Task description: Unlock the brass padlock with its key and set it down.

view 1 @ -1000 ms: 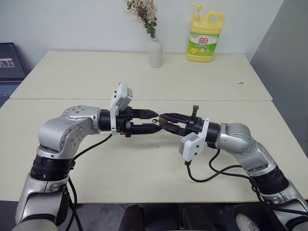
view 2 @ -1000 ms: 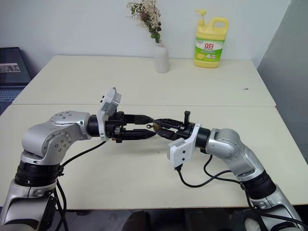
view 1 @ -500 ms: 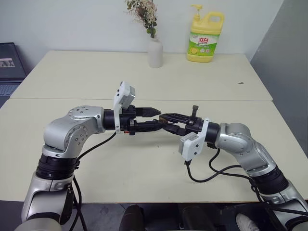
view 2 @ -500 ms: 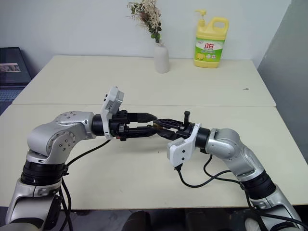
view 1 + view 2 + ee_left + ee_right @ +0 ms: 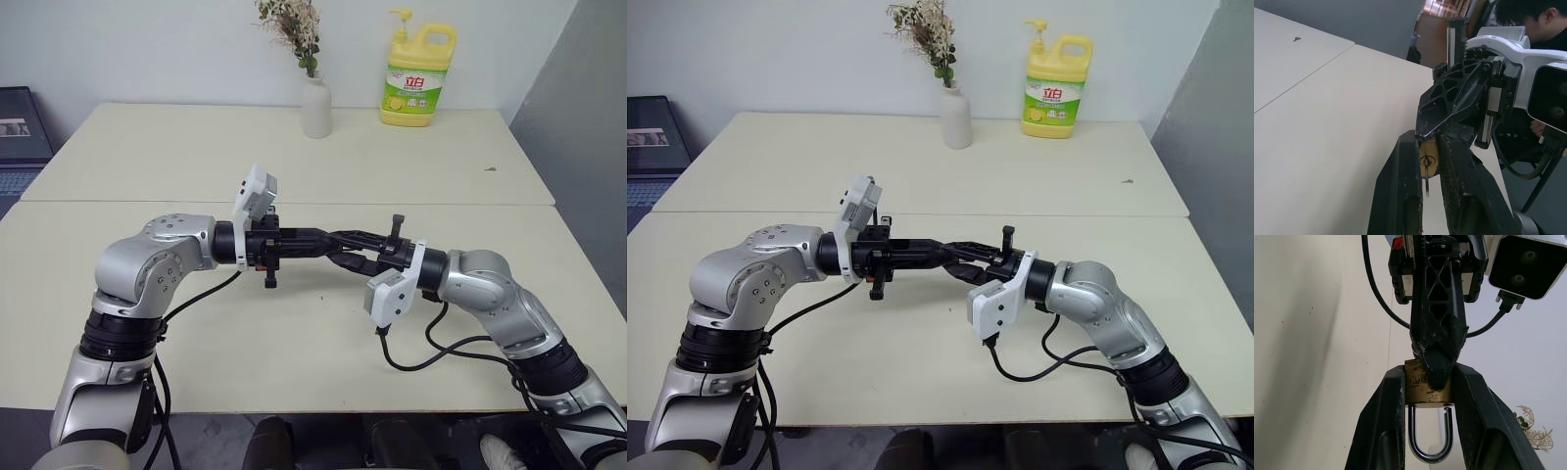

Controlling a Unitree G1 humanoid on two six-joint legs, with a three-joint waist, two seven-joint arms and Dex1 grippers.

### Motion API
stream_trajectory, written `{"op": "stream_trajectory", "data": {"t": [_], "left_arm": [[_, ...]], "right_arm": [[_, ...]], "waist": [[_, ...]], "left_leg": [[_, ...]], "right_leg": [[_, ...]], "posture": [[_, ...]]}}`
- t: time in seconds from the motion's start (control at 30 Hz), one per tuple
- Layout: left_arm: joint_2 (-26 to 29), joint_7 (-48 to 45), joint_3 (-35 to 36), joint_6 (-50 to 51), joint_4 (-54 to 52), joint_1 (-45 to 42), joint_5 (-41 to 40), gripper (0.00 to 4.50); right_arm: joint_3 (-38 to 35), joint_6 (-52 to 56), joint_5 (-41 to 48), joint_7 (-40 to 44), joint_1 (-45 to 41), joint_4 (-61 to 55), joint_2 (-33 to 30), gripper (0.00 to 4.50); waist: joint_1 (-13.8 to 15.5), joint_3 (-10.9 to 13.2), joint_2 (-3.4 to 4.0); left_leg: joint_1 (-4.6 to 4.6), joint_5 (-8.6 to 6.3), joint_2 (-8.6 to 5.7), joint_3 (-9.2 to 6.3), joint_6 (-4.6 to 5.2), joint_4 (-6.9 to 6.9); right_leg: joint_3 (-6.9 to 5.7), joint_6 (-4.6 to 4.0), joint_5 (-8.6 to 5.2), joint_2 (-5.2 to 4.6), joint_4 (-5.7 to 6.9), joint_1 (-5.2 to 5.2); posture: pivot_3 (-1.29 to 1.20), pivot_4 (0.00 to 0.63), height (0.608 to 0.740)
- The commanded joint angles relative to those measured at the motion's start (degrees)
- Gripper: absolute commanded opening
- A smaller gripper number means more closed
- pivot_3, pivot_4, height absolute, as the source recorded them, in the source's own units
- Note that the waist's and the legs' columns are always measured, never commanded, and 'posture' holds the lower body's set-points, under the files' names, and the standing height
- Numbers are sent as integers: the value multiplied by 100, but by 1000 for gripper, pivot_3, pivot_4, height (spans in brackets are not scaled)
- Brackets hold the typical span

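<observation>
Left pincer: fingers pressed together on the key in the padlock's base, tips meeting the right pincer.
Brass padlock: held above the tabletop, between the two pincers, shackle open.
Right pincer: pinching the padlock's body from both sides.
</observation>
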Motion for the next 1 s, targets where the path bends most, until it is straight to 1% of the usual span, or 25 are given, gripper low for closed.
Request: {"op": "stream_trajectory", "data": {"t": [0.03,0.27,0.33,0.37,0.43,0.5,0.6,0.7,0.73,0.8,0.87,0.93,1.0], "left_arm": [[-4,-52,9,-111,32,-128,23,176],[7,-108,27,-88,48,-133,2,176],[21,-146,21,-120,67,-137,22,176],[28,-163,21,-128,80,-141,27,176],[36,-190,22,-138,98,-148,36,176],[93,-327,-17,-181,93,-161,60,176],[121,-425,-59,-351,170,-201,180,176],[117,-532,-133,-743,299,-282,427,176],[117,-579,-163,-883,332,-329,510,176],[93,-590,-130,-980,395,-472,537,176],[95,-608,-120,-1021,427,-528,540,176],[97,-583,-102,-1019,418,-608,534,176],[103,-585,-101,-1008,428,-689,533,176]], "right_arm": [[-136,-87,43,-63,-94,-315,17,939],[-203,-138,-8,-158,-112,-312,21,939],[-230,-105,-12,-164,-74,-289,-2,1676],[-246,-89,-20,-174,-50,-283,-14,1947],[-263,-64,-32,-175,-13,-284,-42,2712],[-371,17,-53,-127,153,-355,-193,3393],[-518,133,-35,-55,419,-488,-411,3409],[-770,330,298,148,786,-696,-709,3409],[-935,584,619,247,871,-806,-751,3409],[-1289,1184,1565,492,903,-1148,-787,3409],[-1424,1547,1999,613,883,-1350,-781,3409],[-1533,2380,2660,711,845,-1737,-733,3049],[-1545,3011,3168,799,773,-2074,-723,2509]], "waist": [[0,0,0],[0,0,0],[0,0,0],[0,0,0],[0,0,0],[6,0,0],[24,0,0],[50,0,0],[64,0,0],[58,0,0],[47,0,0],[45,0,0],[44,0,0]], "left_leg": [[0,0,0,0,0,0],[0,0,0,0,0,0],[0,0,0,0,0,0],[0,0,0,0,0,0],[0,0,0,0,0,0],[-1,0,0,0,0,0],[-2,0,-1,0,0,-1],[-3,0,-2,0,0,-1],[-2,0,-2,2,0,-1],[-1,0,-3,2,0,0],[1,0,-2,3,0,0],[5,0,-2,0,1,-1],[5,0,-2,-2,1,-2]], "right_leg": [[0,0,0,0,0,0],[1,0,0,0,0,0],[1,0,0,0,0,0],[1,0,0,0,0,0],[0,0,0,0,0,0],[0,0,0,0,0,0],[0,0,0,0,-4,0],[0,1,0,-2,-5,1],[1,1,0,-2,-4,1],[1,1,0,-2,-4,2],[3,1,0,-1,-2,2],[0,2,-1,-1,-2,6],[0,2,-1,0,-2,7]], "posture": [[0,150,740],[0,150,740],[0,150,740],[0,150,740],[0,150,740],[0,150,740],[0,150,740],[0,150,740],[0,150,740],[0,150,740],[0,150,740],[0,150,740],[0,150,740]]}}
